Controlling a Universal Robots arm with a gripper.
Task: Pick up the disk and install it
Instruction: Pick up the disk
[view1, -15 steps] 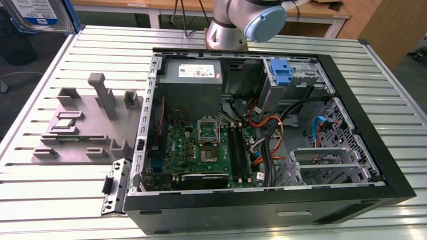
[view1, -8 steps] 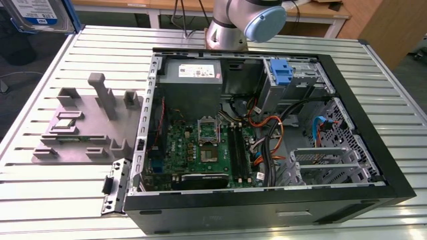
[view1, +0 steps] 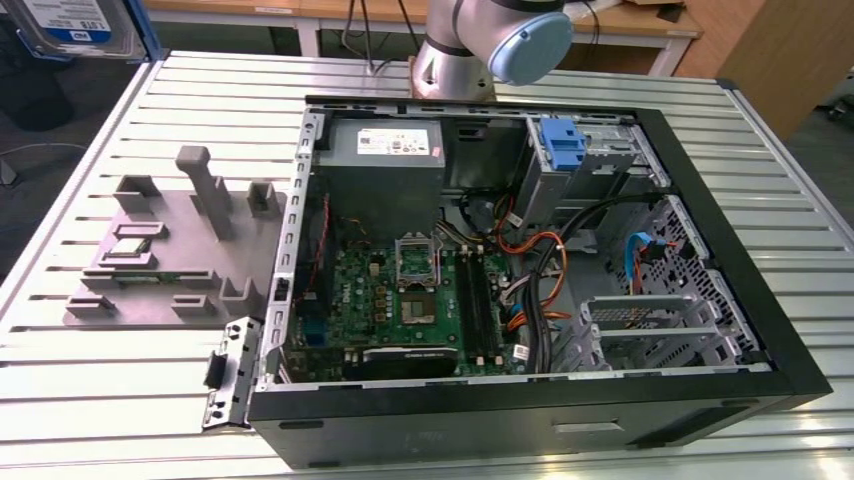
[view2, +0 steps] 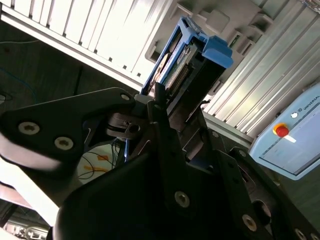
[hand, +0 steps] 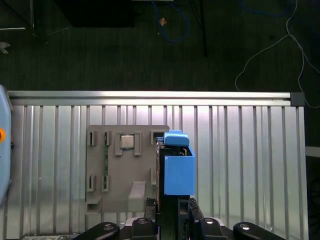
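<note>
The disk (hand: 178, 170) is a drive framed by a blue plastic carrier, seen edge-on in the first wrist view. It hangs in the air above the right end of the grey parts holder (hand: 122, 167). My gripper (hand: 170, 204) is shut on its upper end. In the second wrist view the black fingers (view2: 159, 102) clamp the disk (view2: 182, 62) from both sides. At the upper left corner of the exterior view, the disk (view1: 74, 25) shows its white-and-blue label, high above the table.
An open computer case (view1: 747, 300) lies on the slatted metal table (view1: 107, 400), with a motherboard, cables and a metal drive cage bearing an upright blue bracket (view1: 566, 148). The grey holder (view1: 160, 250) sits left of the case. A pendant (view2: 292, 137) lies off the table.
</note>
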